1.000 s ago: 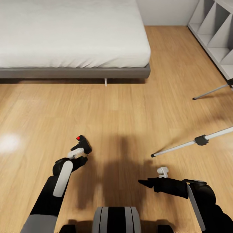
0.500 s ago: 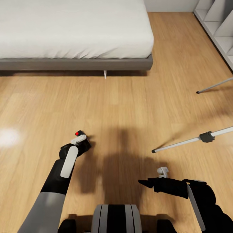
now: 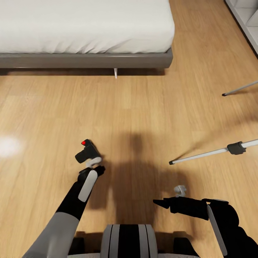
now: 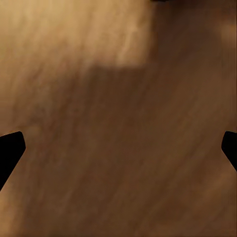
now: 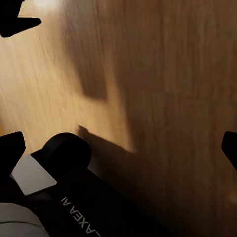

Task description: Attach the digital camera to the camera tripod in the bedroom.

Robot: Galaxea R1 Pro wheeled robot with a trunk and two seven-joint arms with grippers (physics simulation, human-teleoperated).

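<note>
Light wood floor [image 3: 143, 107] across the bedroom, with glare at the head view's left edge and a broad shadow ahead of the robot base [image 3: 129, 238].

Far side:
- White bed [image 3: 86, 25] on a grey frame, with one thin leg under the frame.
- Pale shelving [image 3: 247, 9] at the upper right corner. Cut off by the edge; contents of its compartments cannot be told.

Task items:
- Digital camera [image 3: 87, 153]: on the floor ahead of the left arm, red button toward the bed, black body toward the robot.
- Camera tripod [image 3: 200, 156]: at the right. Shows two silver legs with feet on the floor and a dark grey joint on the nearer leg. Head out of frame.

Left gripper [image 3: 94, 165]:
- Sits low, just behind the camera on the robot's side.
- White mount right against the camera body; contact or a small gap cannot be told.
- Released: in the left wrist view, black fingertips [image 4: 10, 150] stand wide apart, with blurred floor alone between them. Grasps nothing.

Right gripper [image 3: 170, 197]:
- Hovers over bare floor near the foot of the nearer tripod leg, apart from it and well apart from the camera.
- Also released: in the right wrist view, fingertips [image 5: 11, 148] spread to the frame edges over shadowed floor.
- Beside them, a black robot part [image 5: 74, 163] with white lettering.
</note>
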